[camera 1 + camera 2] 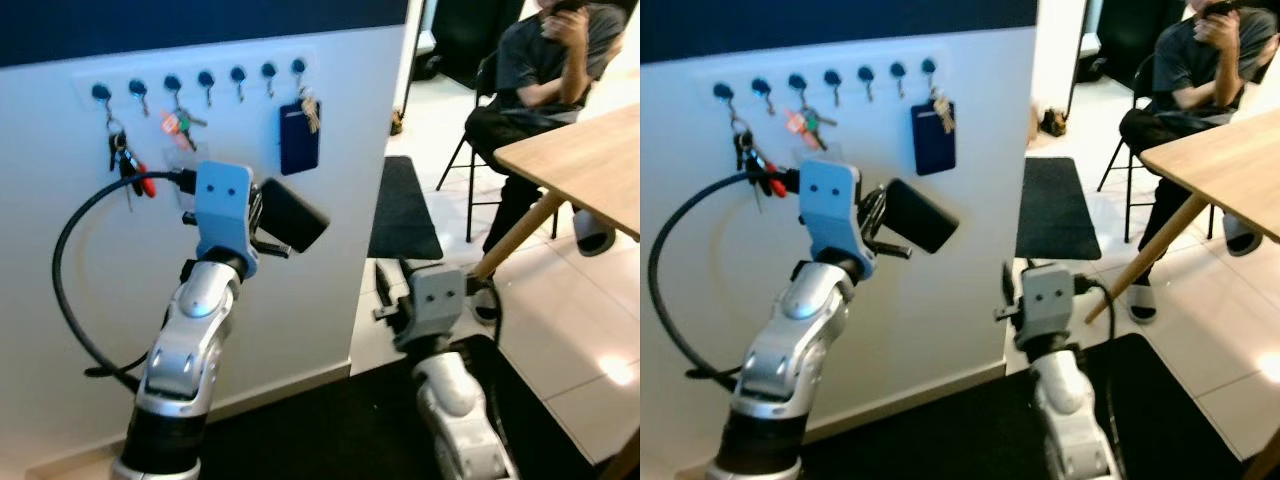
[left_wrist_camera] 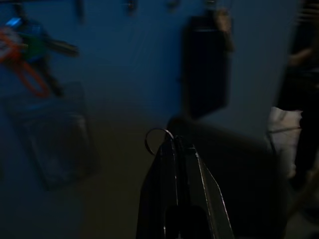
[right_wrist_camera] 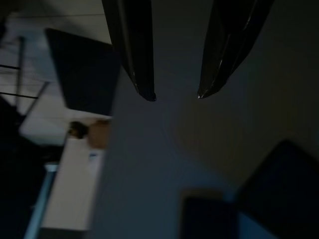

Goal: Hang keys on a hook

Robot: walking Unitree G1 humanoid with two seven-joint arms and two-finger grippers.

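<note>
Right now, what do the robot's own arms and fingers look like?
Both arms are silver with black joint sections and wrist housings, light blue on the left and light grey on the right, marked by two dark dots. A black cable loops off the left arm. Left gripper and right gripper have long black fingers.

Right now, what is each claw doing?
Left claw: shut on a key ring, raised near the wall hooks.
Right claw: open, holding nothing, hanging low.

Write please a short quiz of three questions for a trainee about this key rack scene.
1. True or false: the left pincer is shut on a thin metal key ring.
2. The dark blue rectangular card holder hangs from which end of the row of dark round wall hooks? A. the robot's left B. the robot's right
3. Fill in: the right pincer is ___.

Key: 1 true; 2 B; 3 open.
</note>
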